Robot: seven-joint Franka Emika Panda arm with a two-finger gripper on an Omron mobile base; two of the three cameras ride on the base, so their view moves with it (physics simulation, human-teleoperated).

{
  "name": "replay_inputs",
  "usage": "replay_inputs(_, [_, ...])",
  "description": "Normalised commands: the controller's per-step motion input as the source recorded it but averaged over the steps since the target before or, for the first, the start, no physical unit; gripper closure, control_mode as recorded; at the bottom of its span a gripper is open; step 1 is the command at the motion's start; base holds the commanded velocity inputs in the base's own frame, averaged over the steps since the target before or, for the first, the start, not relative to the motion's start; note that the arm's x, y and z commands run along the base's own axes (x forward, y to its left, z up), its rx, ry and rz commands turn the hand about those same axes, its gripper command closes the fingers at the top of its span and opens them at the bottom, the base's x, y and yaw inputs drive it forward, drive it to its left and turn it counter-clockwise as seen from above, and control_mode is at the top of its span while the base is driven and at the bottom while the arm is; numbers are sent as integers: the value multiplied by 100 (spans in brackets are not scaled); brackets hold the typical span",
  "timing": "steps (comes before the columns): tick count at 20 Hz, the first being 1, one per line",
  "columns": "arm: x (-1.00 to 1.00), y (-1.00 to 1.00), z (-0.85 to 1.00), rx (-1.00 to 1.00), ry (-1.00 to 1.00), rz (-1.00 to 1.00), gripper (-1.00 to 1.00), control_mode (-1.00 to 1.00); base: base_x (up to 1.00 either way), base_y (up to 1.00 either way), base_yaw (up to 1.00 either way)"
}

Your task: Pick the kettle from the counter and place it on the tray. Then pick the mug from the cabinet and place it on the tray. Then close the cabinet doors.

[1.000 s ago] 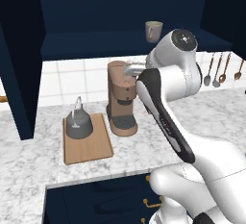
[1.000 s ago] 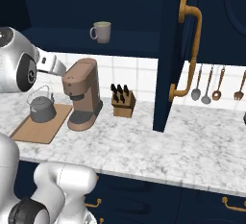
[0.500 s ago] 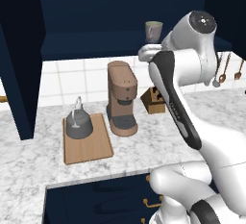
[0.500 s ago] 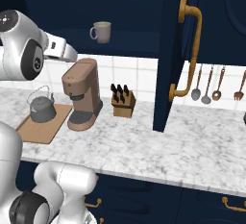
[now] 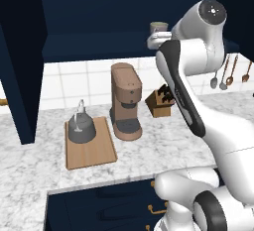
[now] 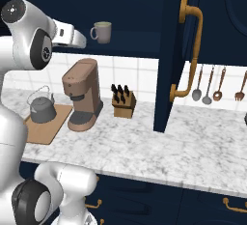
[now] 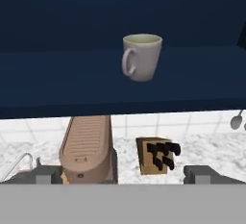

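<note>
Grey-beige, the mug [image 7: 141,56] stood upright on the cabinet [image 5: 99,22] shelf, rim up, its long axis vertical. In the hand view its loop handle stuck out to the left, toward the side where the coffee machine [image 5: 126,101] stood below. The pale greenish inside showed at the rim.

The hand [image 6: 77,39] was level with the shelf, near the mug but apart from it, fingers spread wide and holding nothing. The finger tips [image 7: 48,174] were spaced far wider than the mug.

The mug looked light, stiff and smooth, probably ceramic, so it could slip or chip if knocked against the shelf. A sensible hold would be across the round body below the rim, with the fingers clear of the handle.

On the marble bench [image 5: 163,145] the dark kettle [image 5: 81,128] already sat on the wooden tray [image 5: 92,148], left of the coffee machine. A knife block [image 5: 161,102] stood to the machine's right. One cabinet door [image 6: 181,50] hung open with its brass handle facing out.
</note>
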Motion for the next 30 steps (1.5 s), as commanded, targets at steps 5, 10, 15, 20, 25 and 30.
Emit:
replay_inputs(5, [35, -1, 14, -3, -13, -11, -100, -100, 0, 0, 0])
replay_inputs(10, [42, -2, 0, 0, -2, -21, -100, -100, 0, 0, 0])
replay_inputs(15, [49, -6, 1, 6, 0, -4, -100, -100, 0, 0, 0])
replay_inputs(20, [44, -6, -5, 8, 0, 0, -100, -100, 0, 0, 0])
replay_inputs(25, [41, -3, -8, 1, 2, -2, -100, -100, 0, 0, 0])
replay_inputs(30, [40, 0, 0, 1, 12, -2, -100, -100, 0, 0, 0])
